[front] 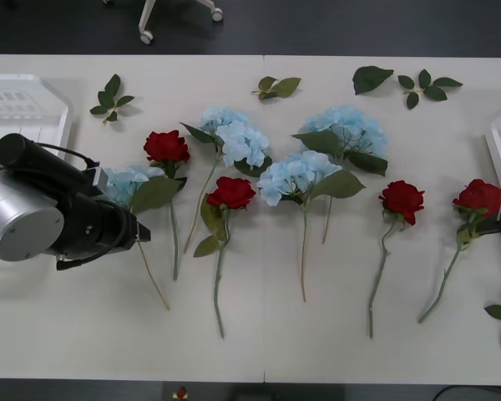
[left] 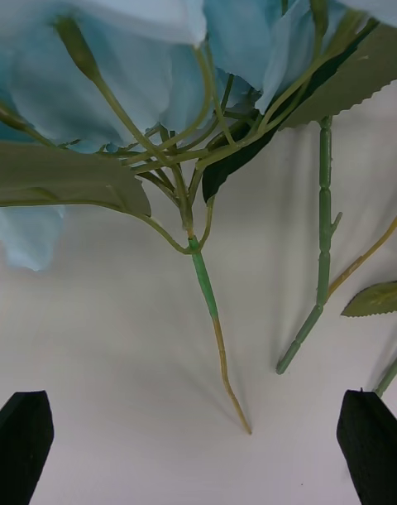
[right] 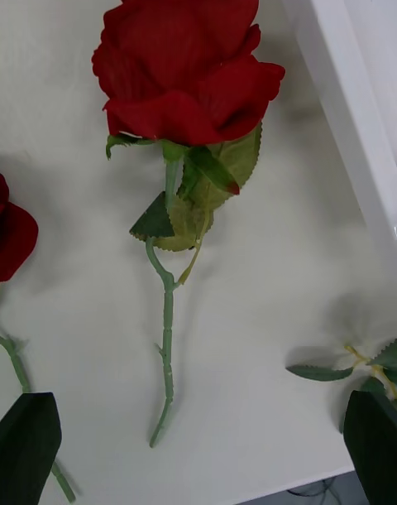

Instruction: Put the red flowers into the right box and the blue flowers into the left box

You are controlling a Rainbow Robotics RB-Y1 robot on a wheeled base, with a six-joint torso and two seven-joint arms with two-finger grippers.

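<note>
In the front view, your left end effector (front: 138,234) sits at the left of the frame over the leftmost of the blue flowers (front: 132,185), whose stem lies close beside a rose stem, so a careless close could catch both. In the right wrist view, your right end effector (right: 198,439) is open well above the stem of a red flower (right: 178,66) lying on the table (right: 74,339) beside the right box (right: 356,99) rim. In the left wrist view, the black fingers (left: 25,447) are spread, and the thin stem could slip between them.

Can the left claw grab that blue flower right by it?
Probably yes: the left claw is open, with the blue flower's thin stem lying between its fingers on bare table, nothing covering it.
</note>
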